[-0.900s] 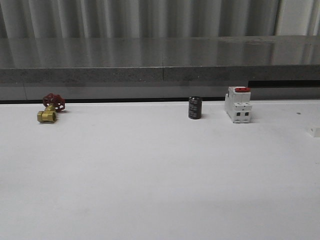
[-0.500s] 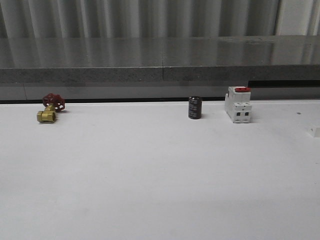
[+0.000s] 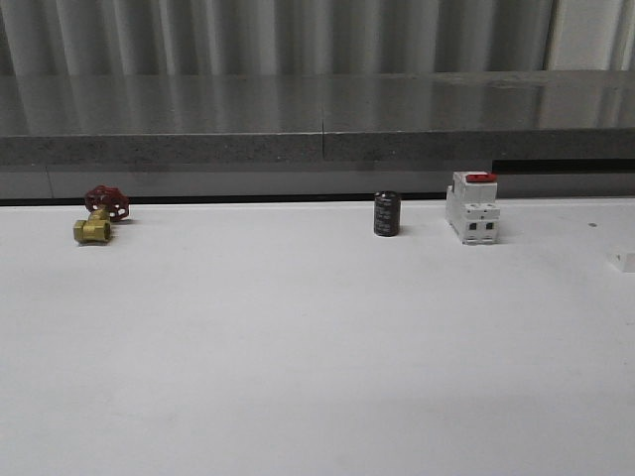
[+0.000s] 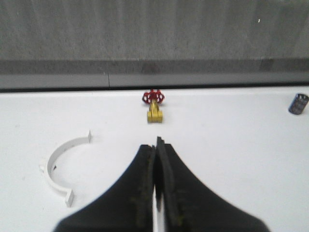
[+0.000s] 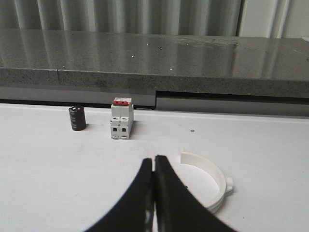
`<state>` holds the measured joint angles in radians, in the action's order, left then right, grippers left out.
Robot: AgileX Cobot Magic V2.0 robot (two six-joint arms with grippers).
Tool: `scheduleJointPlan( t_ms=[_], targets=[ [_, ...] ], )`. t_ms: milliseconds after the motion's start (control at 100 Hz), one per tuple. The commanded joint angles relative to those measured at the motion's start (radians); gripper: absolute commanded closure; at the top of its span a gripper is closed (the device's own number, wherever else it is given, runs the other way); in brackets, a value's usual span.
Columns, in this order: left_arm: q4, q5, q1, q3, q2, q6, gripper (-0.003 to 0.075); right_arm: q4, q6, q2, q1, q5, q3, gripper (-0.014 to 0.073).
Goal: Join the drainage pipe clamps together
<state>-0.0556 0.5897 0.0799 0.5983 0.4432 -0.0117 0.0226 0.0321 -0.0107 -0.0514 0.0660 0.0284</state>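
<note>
Barely any change: front view's white sliver at the right edge has stayed practically in place. Left gripper pinched shut, empty, one half clamp lying beside it; right gripper likewise closed, other half alongside. Joining's unstarted. White table, grey corrugated wall.

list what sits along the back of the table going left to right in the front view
brass valve with red handwheel → black cylinder → white breaker block with red switch → small white piece at the table's right edge, too cut off to identify
</note>
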Motion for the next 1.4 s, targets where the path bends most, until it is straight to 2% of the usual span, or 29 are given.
scheduleJointPlan(
  t_ms=[0,260,480,550,620,690,810,880,1070,1230,1390],
  targets=[
    [-0.005,0.054,-0.001,0.121,0.113,-0.002,0.0741,-0.001,0.003,-0.018,0.008,-0.077,-0.019,0.0659],
    [-0.002,0.084,-0.001,0.216,0.325,-0.002,0.0741,-0.001,0.003,-0.018,0.008,-0.077,-0.019,0.0659],
    [-0.002,0.072,-0.001,0.217,0.386,-0.002,0.0737,-0.001,0.003,-0.018,0.008,-0.077,-0.019,0.0659],
    [-0.002,0.062,-0.001,0.217,0.386,-0.002,0.0706,-0.001,0.003,-0.018,0.008,-0.077,-0.019,0.0659],
    [-0.002,0.060,-0.001,0.217,0.386,-0.002,0.0629,-0.001,0.003,-0.018,0.008,-0.077,-0.019,0.0659],
    [-0.002,0.065,-0.001,0.217,0.386,-0.002,0.0513,-0.001,0.003,-0.018,0.008,-0.077,-0.019,0.0659],
    [-0.006,0.067,-0.001,0.217,0.386,-0.002,0.0256,-0.001,0.003,-0.018,0.008,-0.077,-0.019,0.0659],
    [-0.001,0.067,-0.001,0.217,0.386,-0.002,0.0186,-0.001,0.003,-0.018,0.008,-0.077,-0.019,0.0659],
    [0.002,0.066,-0.040,0.261,0.456,-0.002,0.0185,-0.001,0.003,-0.018,0.008,-0.077,-0.019,0.0659],
    [0.007,0.100,-0.143,0.359,0.623,0.012,0.0185,-0.001,0.003,-0.018,0.008,-0.077,-0.019,0.0659],
    [-0.069,0.116,-0.253,0.452,0.823,0.152,0.0185,-0.001,0.003,-0.018,0.008,-0.077,-0.019,0.0659]
  ],
)
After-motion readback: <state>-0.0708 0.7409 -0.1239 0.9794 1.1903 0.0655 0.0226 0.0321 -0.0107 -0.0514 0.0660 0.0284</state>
